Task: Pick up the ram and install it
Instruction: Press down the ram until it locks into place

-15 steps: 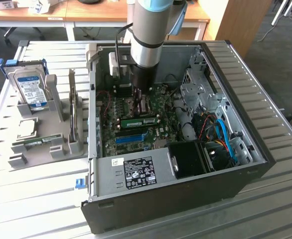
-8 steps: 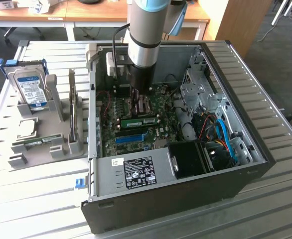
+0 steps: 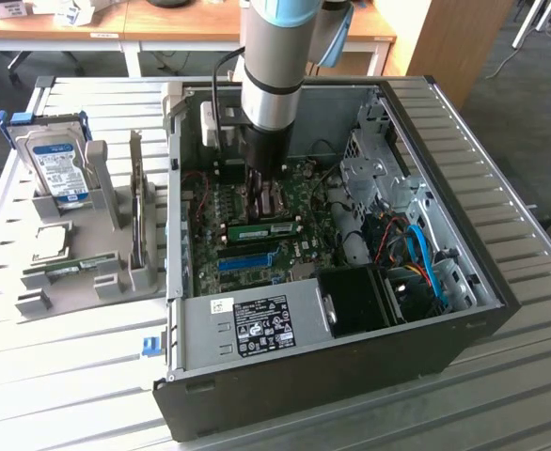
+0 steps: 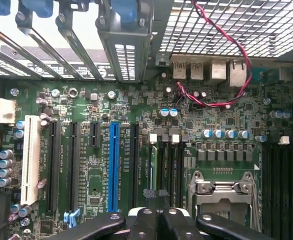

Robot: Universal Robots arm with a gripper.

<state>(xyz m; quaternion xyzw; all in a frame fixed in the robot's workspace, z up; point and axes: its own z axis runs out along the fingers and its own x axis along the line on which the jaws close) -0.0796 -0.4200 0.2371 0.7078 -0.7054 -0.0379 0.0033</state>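
The ram [image 3: 261, 229] is a thin green stick with a pale label. It stands on edge in a motherboard slot inside the open PC case [image 3: 285, 385]. In the wrist view the ram [image 4: 154, 165] shows edge-on, between the blue slot [image 4: 114, 165] and the CPU socket [image 4: 221, 192]. My gripper [image 3: 266, 209] hangs straight above the middle of the stick with a small gap, its black fingers closed together. In the wrist view the gripper [image 4: 156, 196] sits over the stick's nearer part and nothing is held between the pads.
On the grey holder [image 3: 116, 211] at the exterior view's left stand a blue-labelled hard drive [image 3: 55, 164] and a second green stick [image 3: 69, 271]. Inside the case are a drive cage [image 3: 374, 174], blue cables [image 3: 426, 254], a black fan block [image 3: 355, 301] and red wires [image 4: 226, 95].
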